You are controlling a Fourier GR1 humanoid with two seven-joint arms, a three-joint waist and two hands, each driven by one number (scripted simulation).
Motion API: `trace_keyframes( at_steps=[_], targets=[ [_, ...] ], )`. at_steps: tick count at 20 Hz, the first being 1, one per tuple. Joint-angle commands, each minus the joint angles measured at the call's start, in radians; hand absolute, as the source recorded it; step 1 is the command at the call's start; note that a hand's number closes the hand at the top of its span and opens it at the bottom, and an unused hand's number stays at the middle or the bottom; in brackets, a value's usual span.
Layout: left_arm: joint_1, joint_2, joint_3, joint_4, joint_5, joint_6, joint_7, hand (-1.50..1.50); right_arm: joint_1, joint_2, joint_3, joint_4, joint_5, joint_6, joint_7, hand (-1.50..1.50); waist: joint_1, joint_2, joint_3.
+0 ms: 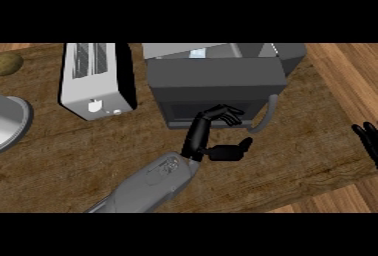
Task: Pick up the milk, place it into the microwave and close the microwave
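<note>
Head view shows one microwave (214,77), one toaster (92,82), left hand (224,151), right hand (367,138).

One microwave (215,77), one toaster (92,80), perhaps one plate (10,121), two hands (221,150) (367,137).

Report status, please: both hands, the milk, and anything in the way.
Left hand at microwave door, which looks partly open; right hand resting open at right edge. Milk partly in view inside microwave. Toaster beside microwave, not in the way.
</note>
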Motion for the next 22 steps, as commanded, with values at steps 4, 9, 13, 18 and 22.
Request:
trace_keyframes(
  at_steps=[4, 9, 13, 18, 22],
  targets=[
    [-0.073, 0.000, 0.048, 0.053, 0.096, 0.090, 0.017, -1.50, -0.096, -0.140, -0.134, -0.060, 0.143, -0.072, -0.024, 1.50, -0.042, 0.008, -0.002],
    [-0.115, 0.000, 0.093, 0.051, 0.170, 0.118, -0.015, -1.50, -0.134, -0.165, -0.149, -0.069, 0.176, -0.098, -0.016, 1.50, -0.047, 0.020, -0.002],
    [-0.119, 0.000, 0.091, 0.061, 0.210, 0.124, -0.034, -1.50, -0.163, -0.178, -0.157, -0.064, 0.191, -0.110, -0.020, 1.50, -0.051, 0.032, 0.000],
    [-0.134, 0.000, 0.082, 0.067, 0.246, 0.139, -0.062, -1.50, -0.199, -0.186, -0.158, -0.042, 0.200, -0.123, -0.006, 1.50, -0.041, 0.037, 0.001],
    [-0.138, 0.000, 0.080, 0.080, 0.273, 0.134, -0.084, -1.50, -0.215, -0.198, -0.159, -0.029, 0.204, -0.117, -0.010, 1.50, -0.048, 0.042, 0.002]
  ],
)
